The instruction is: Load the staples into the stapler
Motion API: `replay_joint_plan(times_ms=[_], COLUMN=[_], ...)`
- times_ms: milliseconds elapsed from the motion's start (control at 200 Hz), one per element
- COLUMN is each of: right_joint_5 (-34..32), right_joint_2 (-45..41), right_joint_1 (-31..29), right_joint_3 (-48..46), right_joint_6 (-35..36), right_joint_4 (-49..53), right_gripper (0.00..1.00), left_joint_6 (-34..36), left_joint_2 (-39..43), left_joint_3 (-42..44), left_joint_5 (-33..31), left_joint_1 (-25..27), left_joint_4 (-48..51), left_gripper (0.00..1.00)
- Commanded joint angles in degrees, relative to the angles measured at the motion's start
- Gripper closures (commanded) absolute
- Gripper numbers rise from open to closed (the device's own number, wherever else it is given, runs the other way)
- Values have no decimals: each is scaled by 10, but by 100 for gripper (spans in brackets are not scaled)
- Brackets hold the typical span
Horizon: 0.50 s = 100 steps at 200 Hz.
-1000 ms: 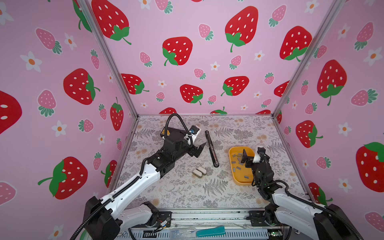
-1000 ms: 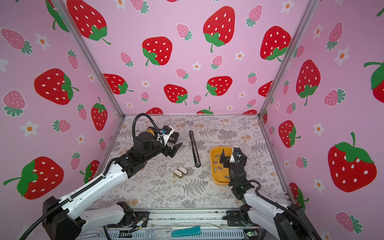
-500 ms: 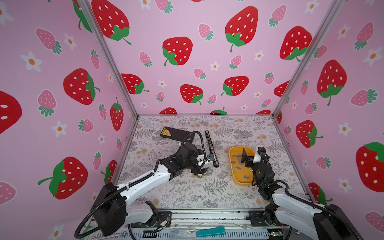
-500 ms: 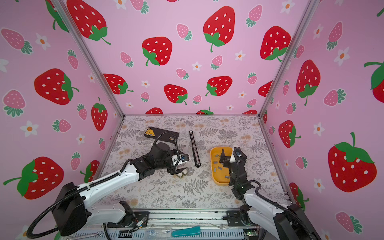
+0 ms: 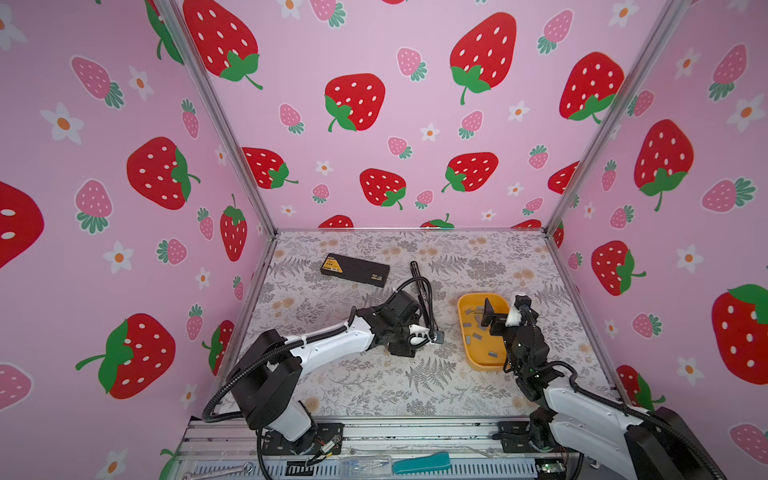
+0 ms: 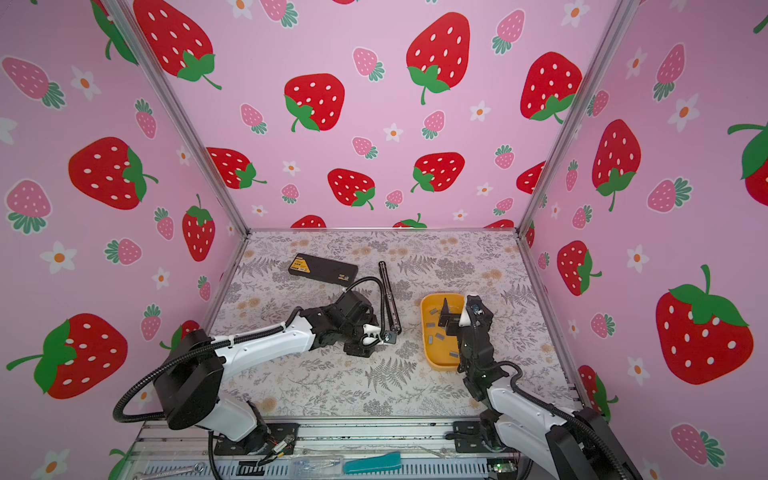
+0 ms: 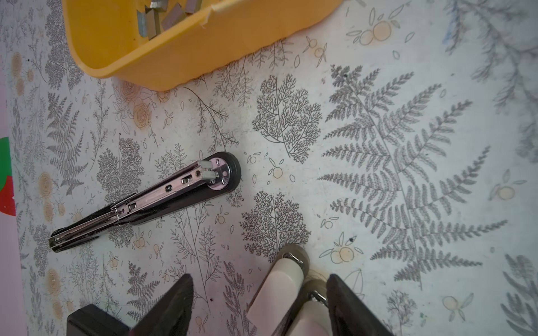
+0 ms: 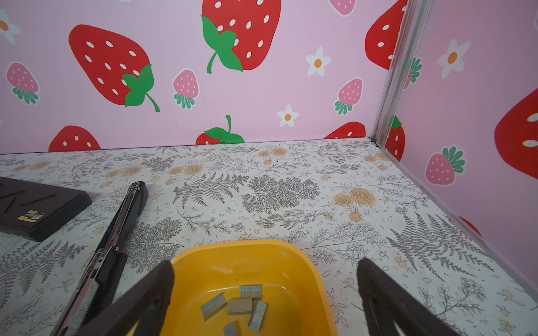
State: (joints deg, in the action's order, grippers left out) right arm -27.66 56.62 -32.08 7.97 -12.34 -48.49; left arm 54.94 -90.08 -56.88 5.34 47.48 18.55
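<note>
Several silver-grey staples (image 8: 240, 305) lie loose in a yellow tray (image 8: 247, 244), also seen in a top view as the staples (image 5: 476, 336). My right gripper (image 8: 265, 263) hangs open just above the tray's near end (image 5: 484, 363). A long black and chrome stapler (image 7: 145, 200) lies opened flat left of the tray; in a top view the stapler (image 6: 388, 295) is partly behind my left arm's cable. My left gripper (image 7: 259, 279) straddles a small cream stapler-like piece (image 7: 279, 288) in two rounded halves. One finger (image 7: 343, 302) touches it; a gap remains at the other, so the gripper is open.
A flat black box with a yellow label (image 5: 355, 270) lies at the back left of the fern-print table. Pink strawberry walls close three sides. The left arm's forearm (image 5: 328, 345) stretches low across the table's middle.
My left gripper has moved to the cream piece near the middle, and its jaws have narrowed. The right arm has not moved.
</note>
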Motion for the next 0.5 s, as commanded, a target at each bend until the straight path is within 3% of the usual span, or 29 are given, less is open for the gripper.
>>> replay_joint_plan(times_ms=[0, 495], right_joint_5=[2, 3], right_joint_2=[2, 1], right_joint_1=[4, 4], right_joint_3=[-5, -7], right_joint_6=[-5, -5], right_joint_4=[-20, -22], right_gripper=[1, 1], left_joint_6=[22, 34], left_joint_2=[-21, -76], left_joint_3=[-32, -82], left_joint_5=[-22, -65], left_joint_1=[0, 1], left_joint_4=[31, 89], left_gripper=[30, 33])
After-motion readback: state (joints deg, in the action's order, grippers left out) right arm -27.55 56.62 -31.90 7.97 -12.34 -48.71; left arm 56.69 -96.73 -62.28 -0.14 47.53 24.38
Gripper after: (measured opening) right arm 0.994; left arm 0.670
